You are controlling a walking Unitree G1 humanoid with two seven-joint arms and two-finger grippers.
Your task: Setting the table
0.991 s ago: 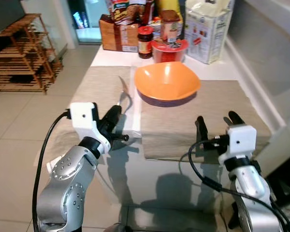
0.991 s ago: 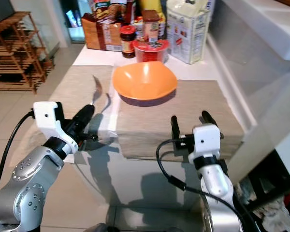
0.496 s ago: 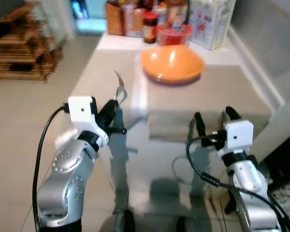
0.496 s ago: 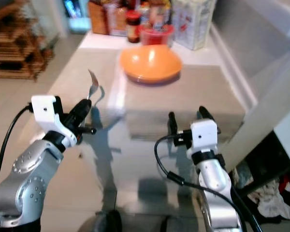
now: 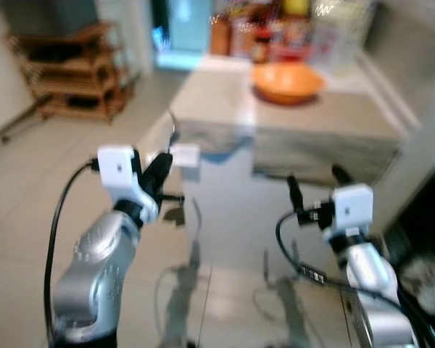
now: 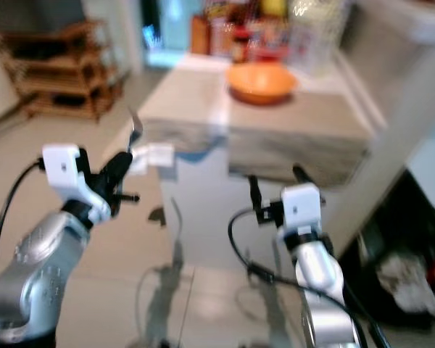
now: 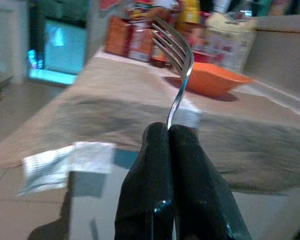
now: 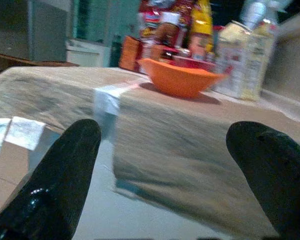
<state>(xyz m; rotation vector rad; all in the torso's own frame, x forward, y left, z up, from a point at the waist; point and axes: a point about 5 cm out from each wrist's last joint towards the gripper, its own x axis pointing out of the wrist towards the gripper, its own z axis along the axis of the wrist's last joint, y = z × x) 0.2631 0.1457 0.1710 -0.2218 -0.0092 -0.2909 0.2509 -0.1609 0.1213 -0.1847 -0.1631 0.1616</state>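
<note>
The orange bowl [image 5: 286, 78] stood on a cloth mat [image 5: 326, 134] on the counter [image 5: 225, 156], in front of a row of jars and packets [image 5: 275, 32]. The left pincer [image 7: 169, 131] was clamped on the handle of a fork [image 7: 176, 50], tines up, held in the air short of the counter's near edge. The right pincer [image 8: 165, 165] was spread wide and empty; by the look of it the fork remained to be laid elsewhere — the robot stood well back from the counter.

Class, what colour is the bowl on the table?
Orange; the bowl shows best in the right wrist view.
</note>
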